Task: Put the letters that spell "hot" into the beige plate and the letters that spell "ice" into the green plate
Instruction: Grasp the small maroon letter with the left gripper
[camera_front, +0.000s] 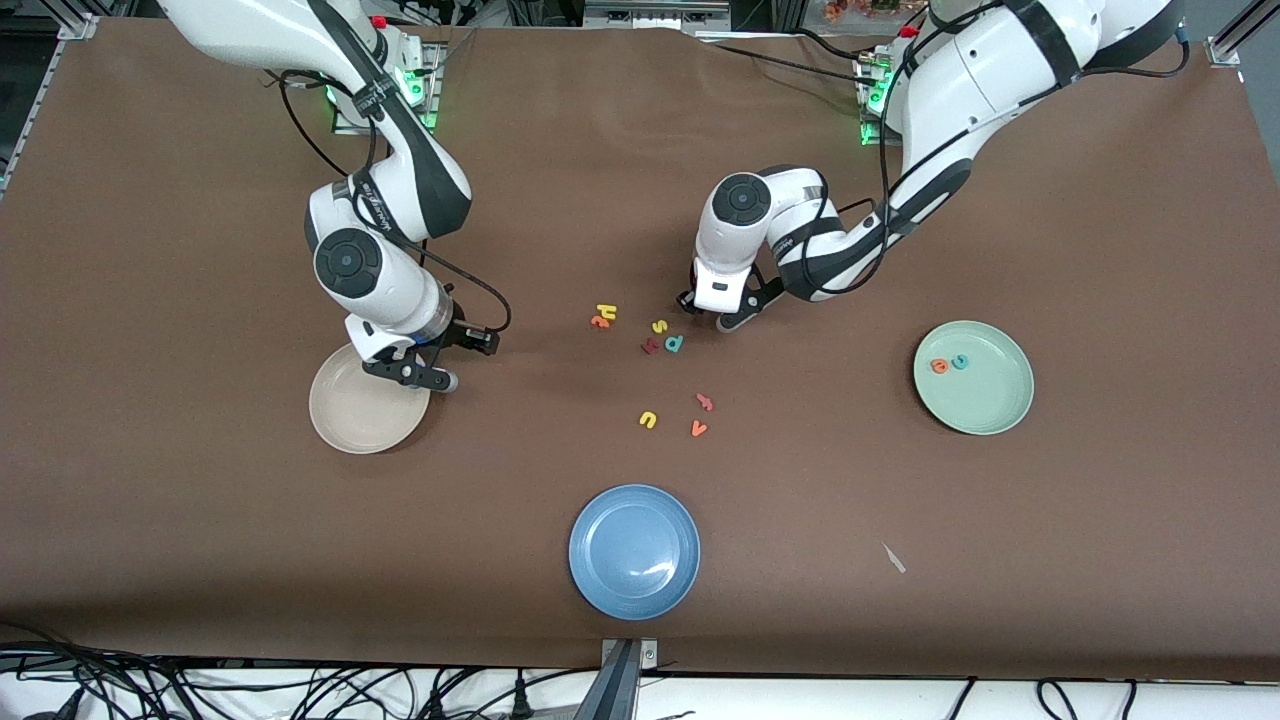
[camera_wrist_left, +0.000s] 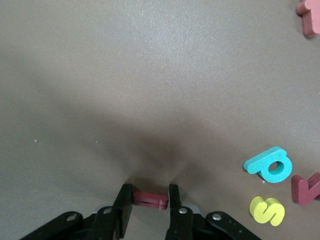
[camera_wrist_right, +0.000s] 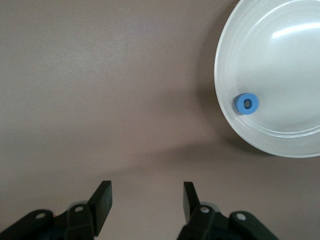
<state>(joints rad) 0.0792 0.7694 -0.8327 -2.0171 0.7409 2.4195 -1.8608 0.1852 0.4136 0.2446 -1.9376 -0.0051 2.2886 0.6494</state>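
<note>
Your left gripper (camera_wrist_left: 147, 202) was down at the table near the middle, fingers pinched onto a dark red bar letter (camera_wrist_left: 150, 200), which reads as the i. Your right gripper (camera_wrist_right: 145, 200) hung with fingers apart and nothing between them, above the beige plate's (camera_front: 345, 425) edge toward the table's middle.

Done, by my read: the blue o (camera_wrist_right: 247, 103) lay in the beige plate near its rim; the orange e (camera_front: 939, 366) and teal c (camera_front: 960, 361) lay in the green plate (camera_front: 990, 415), touching or nearly so.

Left, I'd say: the i still had to travel to the green plate. The yellow h (camera_front: 606, 312) and a pink letter (camera_front: 599, 322), probably the t, sat on the table near the middle and still needed the beige plate.

Hard to make out: you could not see the o in the front view, since the right gripper covered that part of the plate. The left arm's wrist hid the i from the front. The orange letter by the h was too small to read for sure. The teal p (camera_wrist_left: 269, 164) and yellow s (camera_wrist_left: 267, 210) lay loose near the left gripper.
</note>
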